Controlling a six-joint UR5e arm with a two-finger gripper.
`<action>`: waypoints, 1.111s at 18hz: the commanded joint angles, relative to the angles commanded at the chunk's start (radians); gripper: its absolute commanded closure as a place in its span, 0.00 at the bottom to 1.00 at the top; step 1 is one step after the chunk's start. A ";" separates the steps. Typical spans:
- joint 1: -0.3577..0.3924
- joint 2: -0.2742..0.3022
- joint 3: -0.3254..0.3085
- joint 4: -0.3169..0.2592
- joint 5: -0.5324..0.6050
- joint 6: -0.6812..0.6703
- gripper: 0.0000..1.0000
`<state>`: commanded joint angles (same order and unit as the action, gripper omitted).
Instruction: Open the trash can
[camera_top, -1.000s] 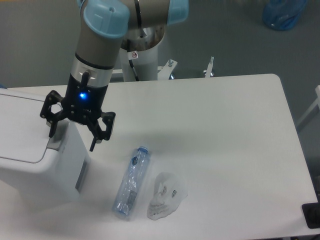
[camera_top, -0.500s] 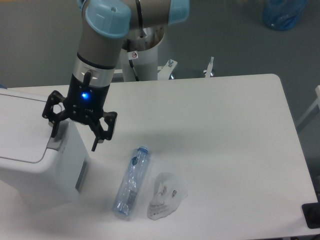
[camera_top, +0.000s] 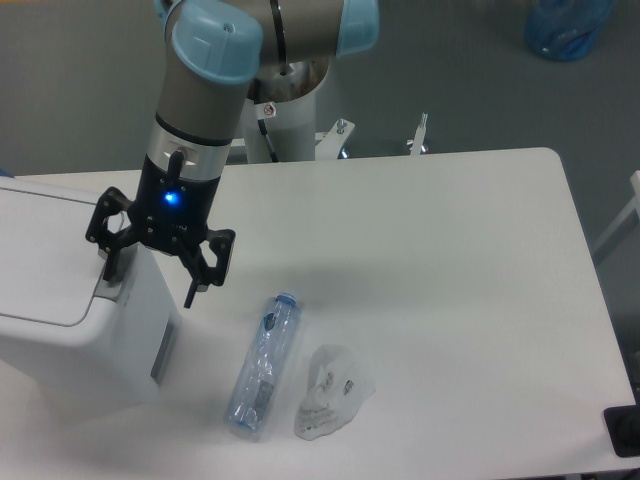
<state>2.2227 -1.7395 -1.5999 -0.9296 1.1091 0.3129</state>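
White trash can (camera_top: 70, 320), black pincer (camera_top: 150, 282).

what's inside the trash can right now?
Cannot tell. The trash can has its flat lid down, hiding the interior. Above its rim, the open gripper straddles the corner, one finger over the grey button.

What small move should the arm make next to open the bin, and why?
Probably a short push straight down. The open gripper has one finger right at the grey button on the bin rim, and the lid is shut.
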 joint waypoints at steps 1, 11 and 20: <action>0.000 0.000 0.000 0.002 0.002 0.003 0.00; 0.000 0.000 -0.002 0.002 0.002 0.008 0.00; 0.070 0.011 0.008 0.006 0.002 0.106 0.00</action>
<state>2.2932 -1.7288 -1.5923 -0.9234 1.1106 0.4185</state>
